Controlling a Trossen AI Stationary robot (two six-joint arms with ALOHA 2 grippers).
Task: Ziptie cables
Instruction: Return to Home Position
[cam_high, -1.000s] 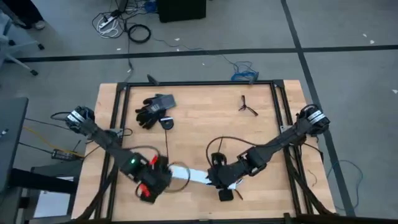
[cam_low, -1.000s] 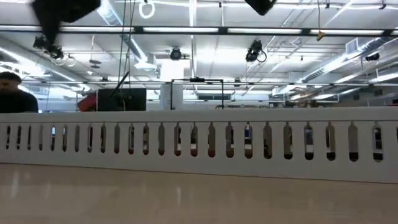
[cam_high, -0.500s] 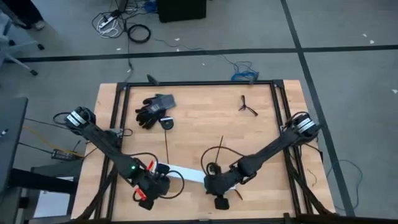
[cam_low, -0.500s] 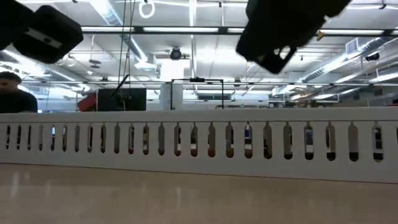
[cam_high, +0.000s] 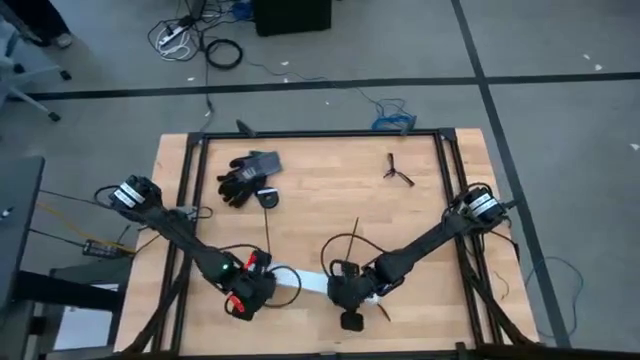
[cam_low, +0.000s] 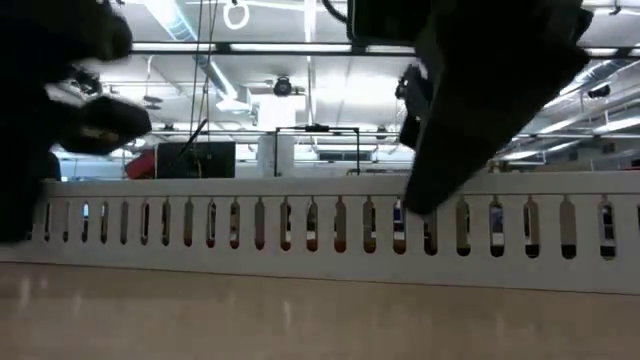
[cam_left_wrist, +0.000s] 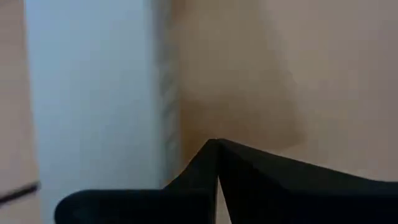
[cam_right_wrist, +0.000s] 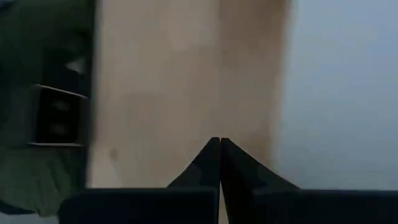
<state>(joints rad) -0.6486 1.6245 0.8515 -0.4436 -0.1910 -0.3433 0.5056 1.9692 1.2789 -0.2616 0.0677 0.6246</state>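
Observation:
The white slotted channel (cam_high: 300, 282) lies near the table's front edge and runs across the low view (cam_low: 320, 228). My left gripper (cam_high: 246, 292) is shut at the channel's left end, its closed tips (cam_left_wrist: 216, 144) over bare wood beside the white wall (cam_left_wrist: 93, 93). My right gripper (cam_high: 345, 292) is shut at the channel's right end, its tips (cam_right_wrist: 219, 140) over wood with the channel (cam_right_wrist: 342, 93) alongside. Nothing shows between either pair of fingers. The ziptie (cam_high: 268, 232), a thin black strap, lies flat behind the channel. The cables are not to be made out.
Black gloves (cam_high: 248, 174) and a small round dark thing (cam_high: 268, 198) lie at the far left. A small forked clip (cam_high: 398, 171) lies at the far right. A second thin dark line (cam_high: 353, 240) lies near the right arm. Bare wood stretches across the table's middle.
Both arms have come down toward the table's near edge and now loom large in the low view. My right gripper has moved a little toward the left along the channel.

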